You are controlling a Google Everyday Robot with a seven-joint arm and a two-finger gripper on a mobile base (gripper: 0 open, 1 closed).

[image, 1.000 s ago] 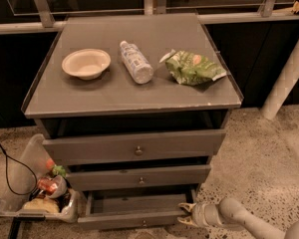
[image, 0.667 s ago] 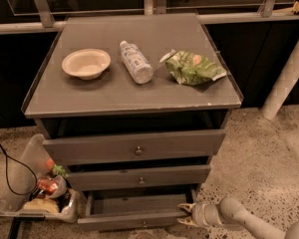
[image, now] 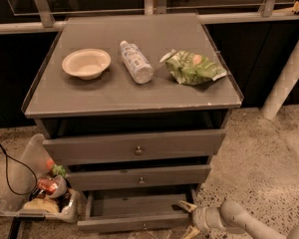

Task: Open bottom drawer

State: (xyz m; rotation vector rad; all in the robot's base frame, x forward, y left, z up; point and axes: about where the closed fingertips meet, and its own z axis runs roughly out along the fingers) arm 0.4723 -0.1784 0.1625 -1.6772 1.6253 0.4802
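The bottom drawer (image: 134,221) is the lowest and slimmest of three grey fronts on the cabinet. It stands pulled out, showing its shallow grey inside (image: 139,204). Its small knob (image: 144,227) sits at the picture's lower edge. My gripper (image: 188,218) is at the drawer's right front corner, coming in from the lower right on a pale grey arm (image: 239,220). One finger (image: 186,206) lies by the drawer's right side, the other (image: 191,231) sits lower, in front of the panel.
The middle drawer (image: 138,177) and top drawer (image: 134,147) sit above. On the cabinet top are a paper bowl (image: 86,62), a lying plastic bottle (image: 136,61) and a green snack bag (image: 193,67). A clear bin of trash (image: 40,193) and a black cable (image: 10,168) sit at left. A white post (image: 286,78) stands at right.
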